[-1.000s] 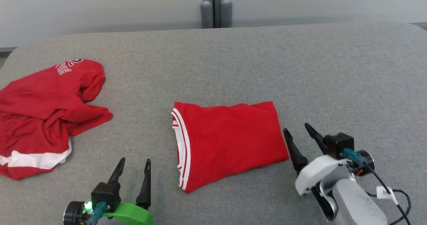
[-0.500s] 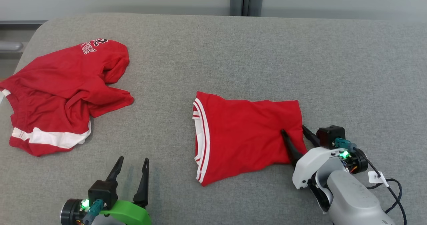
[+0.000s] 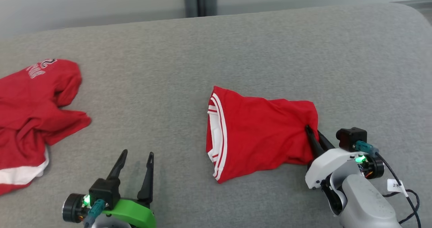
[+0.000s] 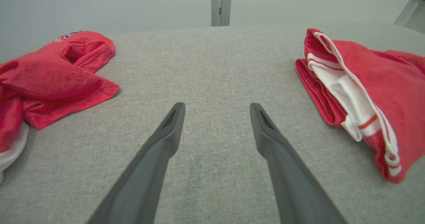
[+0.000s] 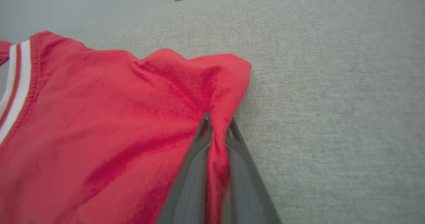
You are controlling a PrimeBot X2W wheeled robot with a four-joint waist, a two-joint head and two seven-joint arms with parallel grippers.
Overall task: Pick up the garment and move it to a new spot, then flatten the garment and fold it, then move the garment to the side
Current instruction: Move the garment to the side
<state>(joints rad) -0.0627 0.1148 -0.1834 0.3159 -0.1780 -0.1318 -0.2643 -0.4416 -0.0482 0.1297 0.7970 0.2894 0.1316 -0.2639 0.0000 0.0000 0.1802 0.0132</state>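
On the far left, a crumpled red garment (image 3: 33, 113) with white letters and a white band lies in a heap, and it runs off the left side of the head view. Next to it is a wide bare stretch of the grey table (image 3: 236, 45), with lots of room. The left gripper (image 3: 137, 152) sits low at the near edge over this bare part, its two dark fingers spread apart and holding nothing. Past the middle lies the folded red garment (image 3: 263, 136), with its white-striped edge facing left and its folds stacked there. At its right edge the right gripper (image 3: 313, 130) is pinched closed on a little ridge of the red cloth, and the cloth puckers up around the fingers. To the right of that the table is bare again, out to its rounded far corner. The far edge runs along the top, with two grey posts (image 3: 199, 0) behind it. A second ago the right gripper was spread wide just beside that edge and not touching it, and the edge lay flat. Now it grips the cloth. The left gripper has stayed spread. The camera has also turned, so the whole picture has slid.
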